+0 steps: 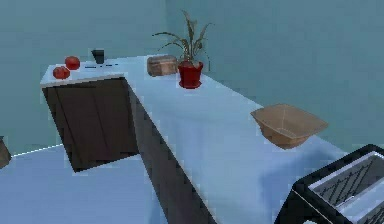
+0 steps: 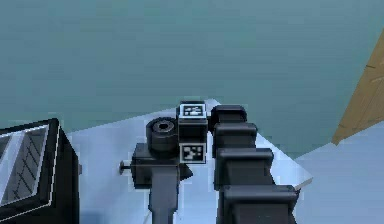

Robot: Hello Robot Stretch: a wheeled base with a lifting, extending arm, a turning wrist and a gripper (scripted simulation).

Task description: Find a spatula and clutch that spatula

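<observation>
At the far end of the pale counter (image 1: 200, 125), a thin dark strip (image 1: 100, 66) lies flat beside a small dark cup (image 1: 98, 56); it is too small to name. In the arm side view the dark arm (image 2: 250, 170) rises from the bottom edge. Two white marker squares (image 2: 191, 130) stand at its far end. The gripper (image 2: 150, 165) sits left of them over the counter top (image 2: 110, 150). I cannot make out its far end, so I cannot tell whether it holds anything.
Two red tomatoes (image 1: 66, 67), a bread loaf (image 1: 161, 65), a potted plant (image 1: 189, 60) and a tan bowl (image 1: 288, 124) stand on the counter. A dark toaster (image 1: 340, 190) is close by, and shows as the toaster (image 2: 35, 175) left of the gripper. A wooden panel (image 2: 365, 95) stands at the right.
</observation>
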